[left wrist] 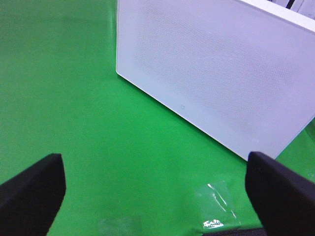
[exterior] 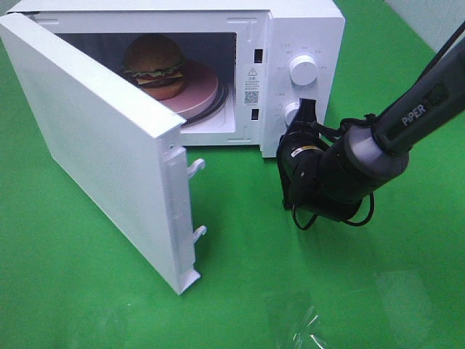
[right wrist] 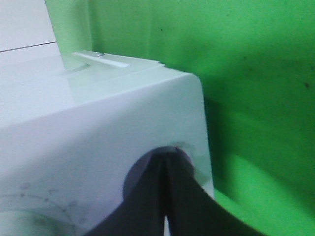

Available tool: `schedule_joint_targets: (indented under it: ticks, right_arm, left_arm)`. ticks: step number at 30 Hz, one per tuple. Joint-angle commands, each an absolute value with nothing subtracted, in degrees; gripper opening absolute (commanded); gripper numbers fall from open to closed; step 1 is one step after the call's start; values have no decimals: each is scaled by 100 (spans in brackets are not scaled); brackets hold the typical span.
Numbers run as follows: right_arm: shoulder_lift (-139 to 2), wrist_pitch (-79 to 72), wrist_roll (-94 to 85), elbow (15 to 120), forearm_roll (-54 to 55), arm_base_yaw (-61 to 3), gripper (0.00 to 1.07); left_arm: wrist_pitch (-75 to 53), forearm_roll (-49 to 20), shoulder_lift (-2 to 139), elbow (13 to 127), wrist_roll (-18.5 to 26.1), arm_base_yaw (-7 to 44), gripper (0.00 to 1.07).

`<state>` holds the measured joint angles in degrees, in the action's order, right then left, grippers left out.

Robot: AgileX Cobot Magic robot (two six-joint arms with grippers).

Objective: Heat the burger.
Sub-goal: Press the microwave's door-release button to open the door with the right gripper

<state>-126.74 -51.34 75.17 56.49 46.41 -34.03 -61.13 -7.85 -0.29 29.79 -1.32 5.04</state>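
Note:
The burger (exterior: 154,67) sits on a pink plate (exterior: 200,91) inside the white microwave (exterior: 305,29), whose door (exterior: 94,138) stands wide open toward the front left. My right gripper (exterior: 305,109) is shut, its tips together against the lower knob (exterior: 290,113) on the control panel. The right wrist view shows the closed gripper (right wrist: 167,157) touching that round knob (right wrist: 134,179). My left gripper (left wrist: 153,162) is open with nothing between its fingers (left wrist: 34,191). It faces the door's outer face (left wrist: 216,73) from a distance and is out of the exterior view.
An upper knob (exterior: 303,69) sits above the lower one. Green mat (exterior: 73,291) covers the table, with a patch of clear tape (exterior: 305,323) near the front. The open door juts far out over the mat on the left.

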Motion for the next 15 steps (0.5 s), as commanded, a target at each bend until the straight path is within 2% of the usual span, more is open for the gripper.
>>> schedule_joint_targets:
  ticks: [1, 15]
  right_arm:
    - [-12582, -6314, 7437, 6136, 4171, -3140, 0]
    - [-12399, -5724, 7471, 5689, 4160, -3197, 1]
  left_arm:
    - [-6102, -796, -63, 2951, -126, 493, 91]
    - [-6102, -796, -63, 2951, -126, 493, 91]
